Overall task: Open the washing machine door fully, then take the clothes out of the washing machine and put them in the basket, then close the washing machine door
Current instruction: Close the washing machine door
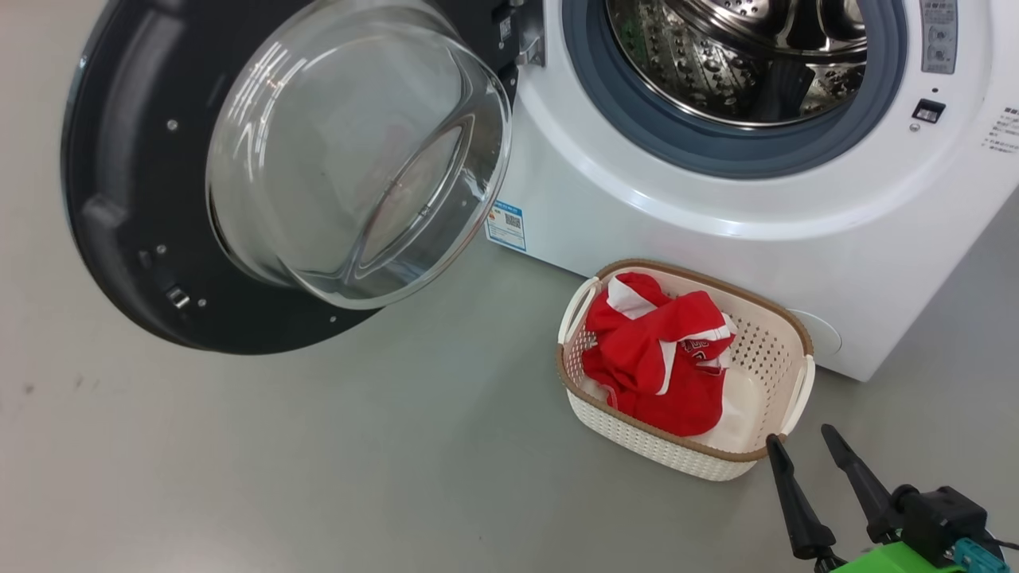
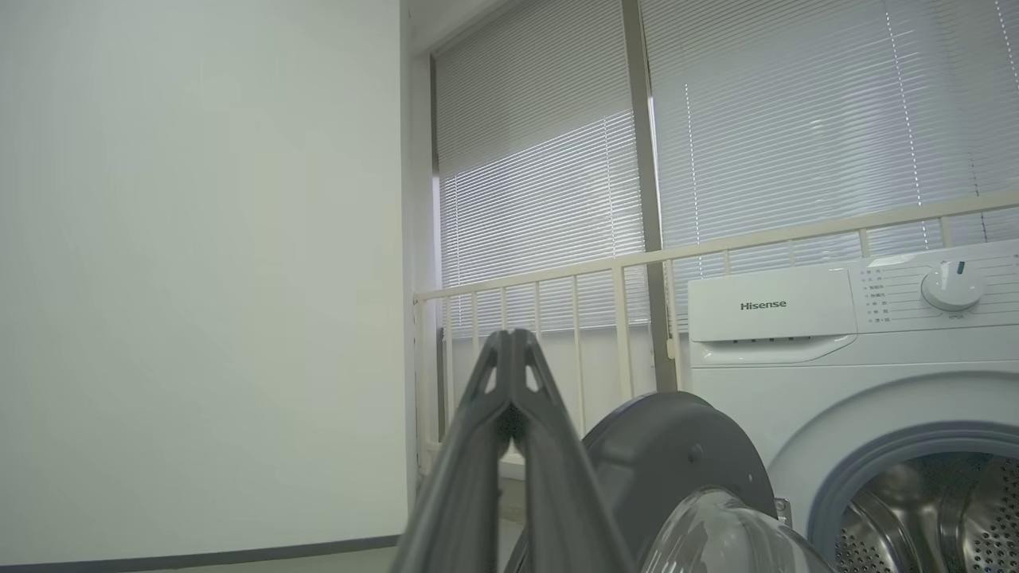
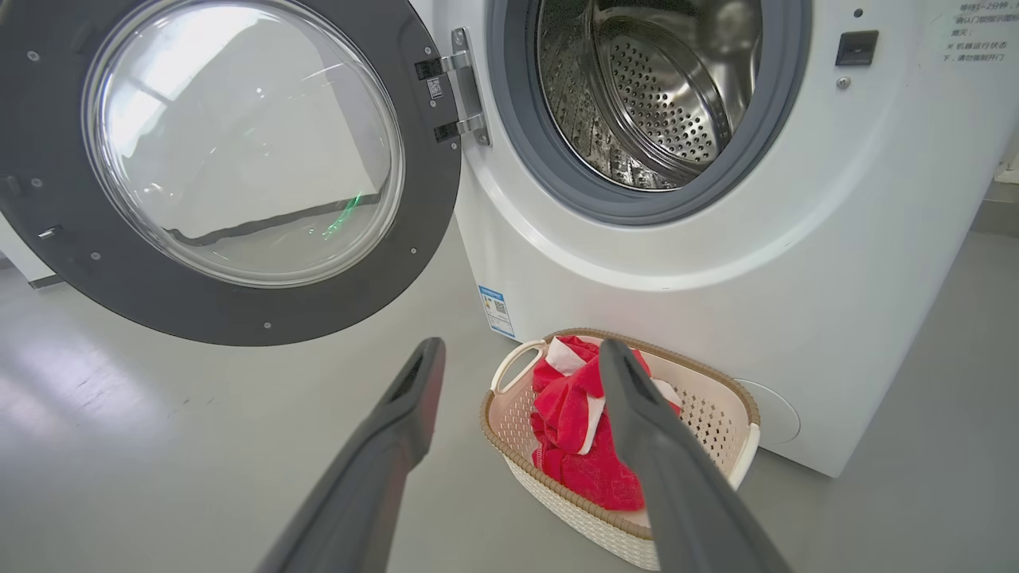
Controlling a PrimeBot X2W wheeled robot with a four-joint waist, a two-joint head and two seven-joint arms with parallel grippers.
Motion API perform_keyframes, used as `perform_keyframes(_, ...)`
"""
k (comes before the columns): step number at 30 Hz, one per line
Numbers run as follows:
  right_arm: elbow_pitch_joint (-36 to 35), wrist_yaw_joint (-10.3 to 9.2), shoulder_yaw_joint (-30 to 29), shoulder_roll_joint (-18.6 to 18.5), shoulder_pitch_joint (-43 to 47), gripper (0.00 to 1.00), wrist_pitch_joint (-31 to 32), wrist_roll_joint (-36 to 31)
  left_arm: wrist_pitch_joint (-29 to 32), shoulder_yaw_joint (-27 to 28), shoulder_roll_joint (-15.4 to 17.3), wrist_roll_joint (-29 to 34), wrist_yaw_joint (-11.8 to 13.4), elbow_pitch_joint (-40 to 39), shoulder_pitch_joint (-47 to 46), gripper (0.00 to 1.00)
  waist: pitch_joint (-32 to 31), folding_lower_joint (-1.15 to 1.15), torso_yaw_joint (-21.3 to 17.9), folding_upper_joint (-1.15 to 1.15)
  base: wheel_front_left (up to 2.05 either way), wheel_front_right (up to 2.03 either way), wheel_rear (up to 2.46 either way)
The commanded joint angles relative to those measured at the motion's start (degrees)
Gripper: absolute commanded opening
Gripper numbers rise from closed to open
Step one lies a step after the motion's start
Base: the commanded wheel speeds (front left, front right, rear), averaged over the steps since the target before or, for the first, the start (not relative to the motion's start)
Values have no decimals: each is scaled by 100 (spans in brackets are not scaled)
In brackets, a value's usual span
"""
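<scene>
Your left gripper (image 2: 509, 344) has its fingers pressed together on nothing. The washing machine door (image 2: 677, 454) stands wide open just right of it and lower in the wrist view. Your right gripper (image 1: 799, 436) is spread and empty. Just beyond its tips the basket (image 1: 661, 446) holds the red clothes (image 1: 661, 358) on the floor, near the washing machine (image 1: 716, 239) front. When you push the door shut, I think the thin tips can slide off the glossy rim or knock the glass bowl.
</scene>
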Motion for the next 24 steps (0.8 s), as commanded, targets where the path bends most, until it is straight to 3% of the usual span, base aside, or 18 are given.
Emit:
perform_keyframes(1,-186,37,51,-31,-2,100,-36,-74,-26,147,559,-122,-32,141,-463,0,50,0,-15,0,0,0,0)
perform_keyframes(5,-278,37,-3,44,-2,100,-36,-149,-26,-185,1515,-960,-36,1202,-1234,0,285,0,-161,0,0,0,0)
perform_keyframes(10,-315,37,-1,21,-178,100,-36,-208,35,-582,2120,-2242,-37,2459,-1866,0,622,0,-277,0,0,0,0)
perform_keyframes(15,-312,37,19,-10,-348,100,-36,-232,902,-856,2436,-3812,-38,3490,-2418,0,846,0,-357,0,0,0,0)
perform_keyframes(24,-316,37,91,-113,-559,100,-36,-243,2483,-1176,2802,-5188,-38,4484,-2819,0,1156,0,-489,0,0,0,0)
